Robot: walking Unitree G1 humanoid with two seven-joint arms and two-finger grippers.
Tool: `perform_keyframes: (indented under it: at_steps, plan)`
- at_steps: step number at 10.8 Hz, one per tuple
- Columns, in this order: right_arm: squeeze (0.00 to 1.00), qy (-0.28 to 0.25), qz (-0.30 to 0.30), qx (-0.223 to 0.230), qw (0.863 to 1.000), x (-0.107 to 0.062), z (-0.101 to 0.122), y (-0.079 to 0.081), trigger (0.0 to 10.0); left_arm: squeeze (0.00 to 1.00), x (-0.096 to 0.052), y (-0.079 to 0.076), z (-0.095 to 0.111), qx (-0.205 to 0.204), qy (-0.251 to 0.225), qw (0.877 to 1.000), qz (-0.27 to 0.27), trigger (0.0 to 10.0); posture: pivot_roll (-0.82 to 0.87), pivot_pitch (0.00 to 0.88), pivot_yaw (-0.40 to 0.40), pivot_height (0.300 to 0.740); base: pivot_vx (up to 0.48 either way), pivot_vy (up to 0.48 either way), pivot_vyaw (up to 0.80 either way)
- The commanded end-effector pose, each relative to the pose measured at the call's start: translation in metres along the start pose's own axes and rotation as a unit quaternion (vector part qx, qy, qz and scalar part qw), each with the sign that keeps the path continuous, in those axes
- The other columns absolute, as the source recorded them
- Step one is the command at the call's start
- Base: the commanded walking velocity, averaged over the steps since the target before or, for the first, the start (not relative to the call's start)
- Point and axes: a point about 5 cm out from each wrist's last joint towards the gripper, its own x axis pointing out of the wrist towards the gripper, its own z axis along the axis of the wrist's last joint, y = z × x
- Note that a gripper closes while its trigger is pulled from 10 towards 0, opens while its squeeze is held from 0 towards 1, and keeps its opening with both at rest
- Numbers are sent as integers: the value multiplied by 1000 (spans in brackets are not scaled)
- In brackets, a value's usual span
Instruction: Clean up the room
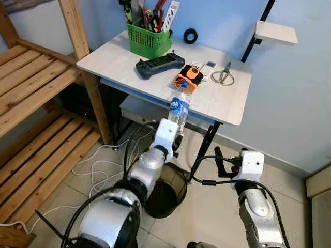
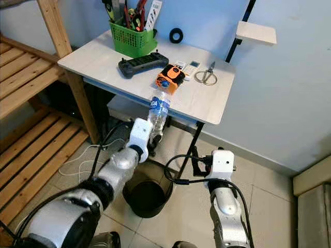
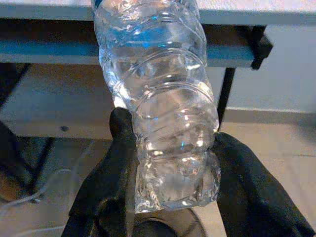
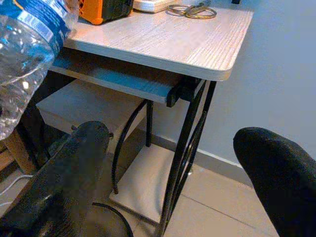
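A clear plastic bottle (image 1: 179,111) with a blue label stands upright in my left gripper (image 1: 176,130), which is shut on its lower end. In the left wrist view the black fingers (image 3: 112,170) press both sides of the crinkled bottle (image 3: 160,94). The bottle hangs just in front of the white table's edge (image 1: 217,103), above and slightly beyond a black round bin (image 1: 166,195) on the floor. My right gripper (image 1: 221,159) is low on the right, open and holding nothing, its fingers (image 4: 74,173) wide apart facing the table's black legs.
On the table are a green basket of tools (image 1: 148,39), a black controller (image 1: 159,65), an orange device (image 1: 187,79), scissors (image 1: 223,77) and a tape roll (image 1: 190,35). Wooden shelves (image 1: 31,88) stand at left. Cables (image 1: 98,161) trail over the tiled floor.
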Motion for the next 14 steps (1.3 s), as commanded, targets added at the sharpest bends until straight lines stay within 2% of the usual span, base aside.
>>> perform_keyframes:
  at_steps: [1, 2, 3, 4, 6, 8, 9, 10, 11, 13, 14]
  plan:
    - [0, 6, 4, 1, 1000, 2, 0, 1, 10000, 0, -6, -43, -13, 4, 11, 1000, -27, 10000, -12, 102, -62, 740, 0, 0, 0]
    - [0, 8, 6, 2, 1000, 3, 0, 2, 10000, 0, -9, -46, -16, 20, -3, 1000, -14, 10000, -10, 101, -63, 740, 0, 0, 0]
    - [0, 9, 7, 2, 1000, 3, -1, 2, 10000, 0, -15, -49, -27, 9, 1, 1000, 12, 10000, -4, 96, -70, 740, 0, 0, 0]
    - [0, 12, 8, 1, 1000, 3, -2, 0, 10000, 0, -17, -53, -27, 6, -11, 1000, 15, 10000, 1, 96, -73, 740, 0, 0, 0]
    - [0, 15, 9, -1, 1000, 6, -2, -1, 10000, 0, -18, -44, -28, 18, -18, 999, 48, 10000, 15, 98, -85, 740, 0, 0, 0]
    - [0, 14, 16, -1, 1000, 9, -1, 1, 10000, 0, -20, -50, -36, 6, 6, 1000, 30, 10000, 19, 103, -94, 740, 0, 0, 0]
    - [0, 9, 30, 3, 1000, 9, 0, 5, 10000, 0, -23, -61, -47, -22, 46, 999, 6, 10000, 18, 103, -96, 740, 0, 0, 0]
    - [0, 6, 28, 3, 1000, 10, 3, 3, 10000, 0, -28, -73, -58, -69, 90, 994, -2, 10000, 11, 106, -98, 740, 0, 0, 0]
    - [0, 5, 23, -1, 1000, 11, 4, -1, 10000, 0, -30, -86, -59, -94, 99, 991, -15, 10000, 0, 106, -95, 740, 0, 0, 0]
    - [0, 1, 13, -5, 1000, 12, 6, -8, 10000, 0, -29, -75, -62, -110, 113, 987, 2, 10000, -6, 113, -88, 740, 0, 0, 0]
    - [0, 2, 11, -3, 1000, 10, 4, -8, 10000, 0, -28, -64, -64, -100, 120, 988, 17, 10000, -3, 118, -85, 740, 0, 0, 0]
